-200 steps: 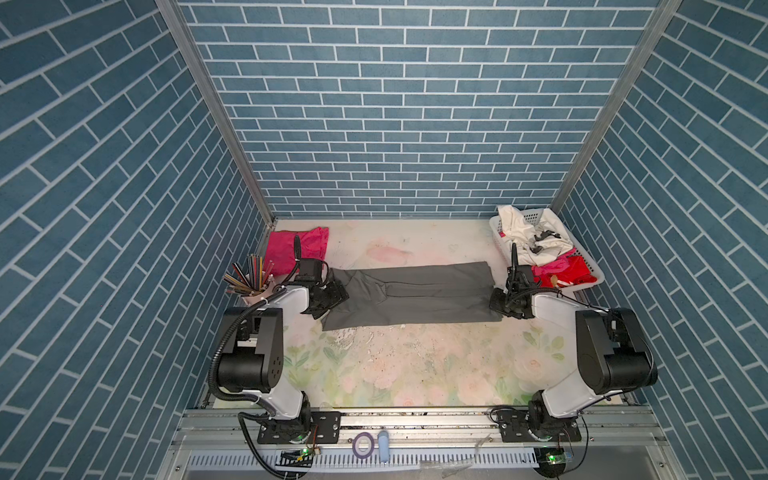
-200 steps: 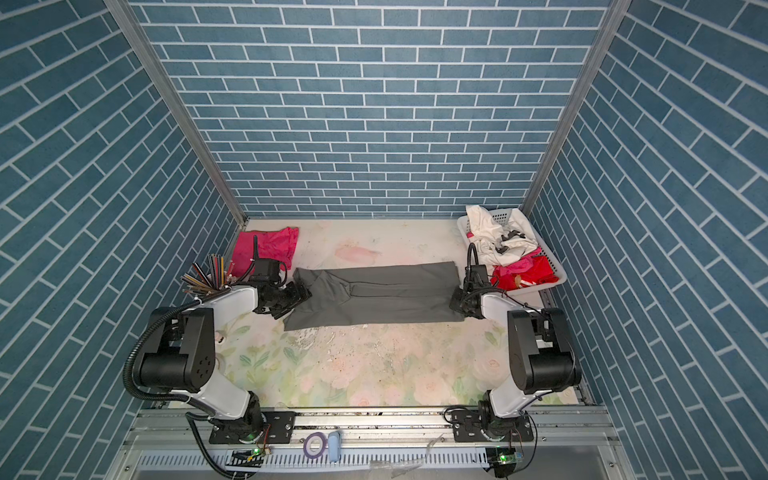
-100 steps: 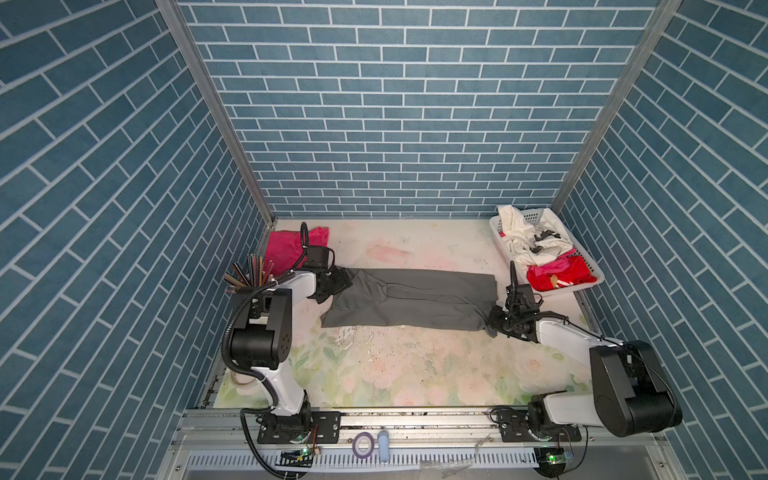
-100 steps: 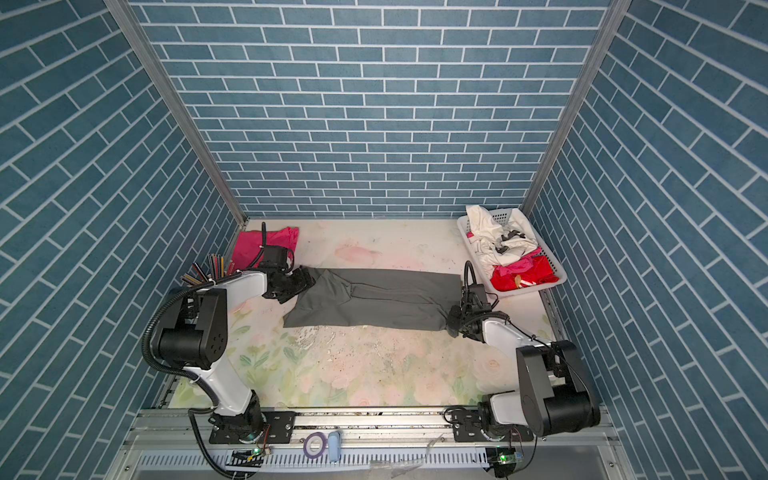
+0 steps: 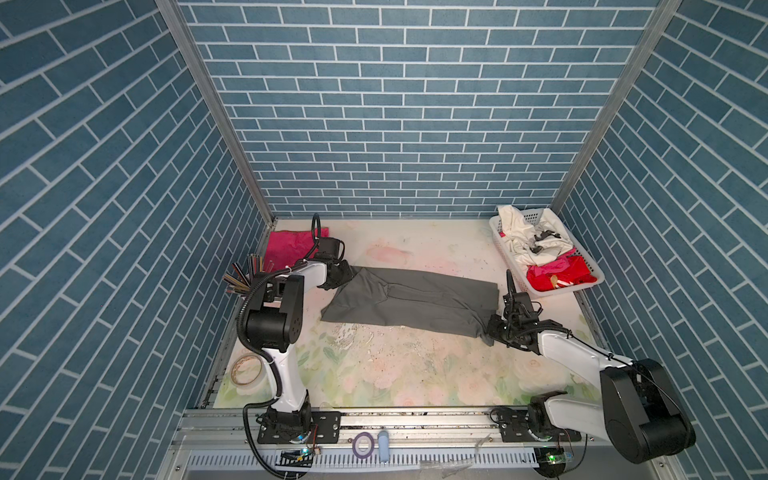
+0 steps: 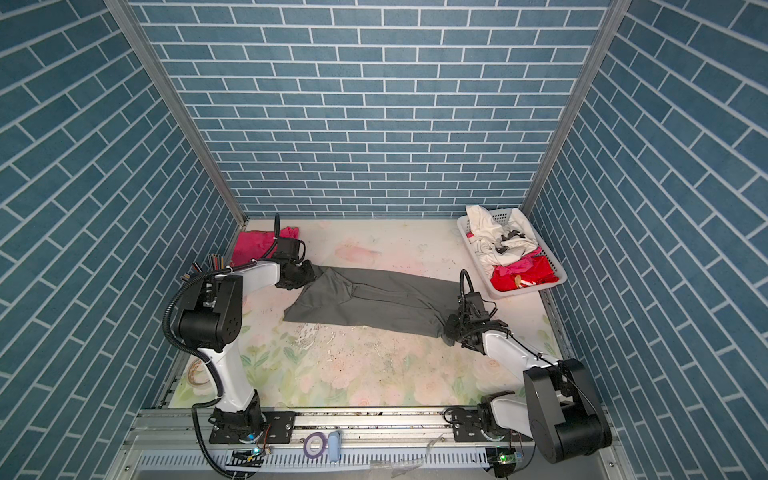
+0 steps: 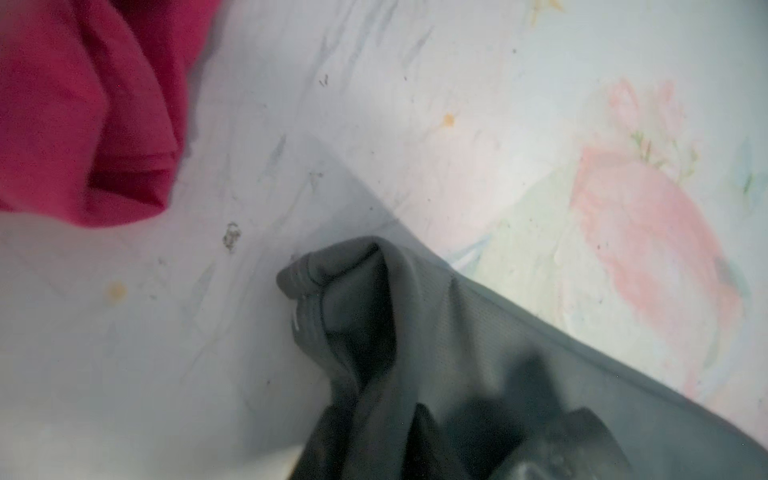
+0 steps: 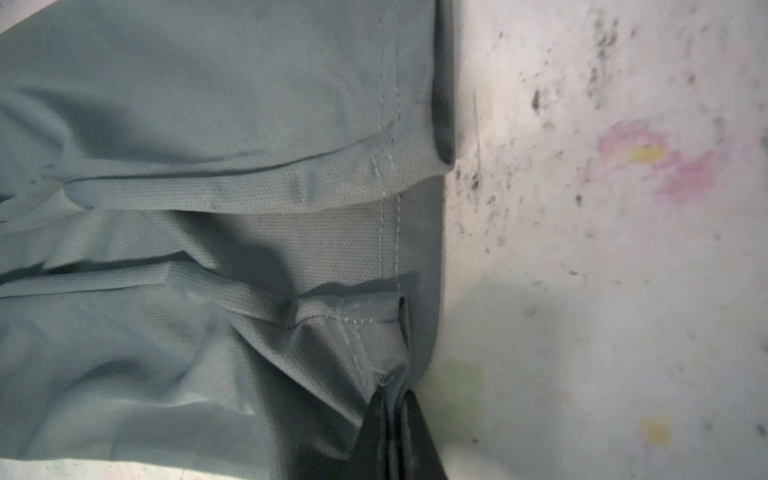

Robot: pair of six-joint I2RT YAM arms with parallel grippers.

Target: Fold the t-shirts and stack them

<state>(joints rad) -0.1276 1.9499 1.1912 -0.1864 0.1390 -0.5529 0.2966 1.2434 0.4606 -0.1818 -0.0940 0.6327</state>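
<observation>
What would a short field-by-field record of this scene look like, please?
dark grey trousers: spread lengthwise across the floral table, partly folded
left gripper: at the trousers' far left corner, grip unclear
right gripper: shut on the trousers' near right corner
pink t-shirt: lying flat in the back left corner
basket: back right, holding white and red cloth

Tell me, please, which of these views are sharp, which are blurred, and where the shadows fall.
Both top views: sharp and evenly lit, no glare. Left wrist view: soft throughout, the grey trousers smeared near the lens, the pink shirt out of focus. Right wrist view: the grey trousers' stitching crisp; a soft shadow on the table near the shut right pincer.
</observation>
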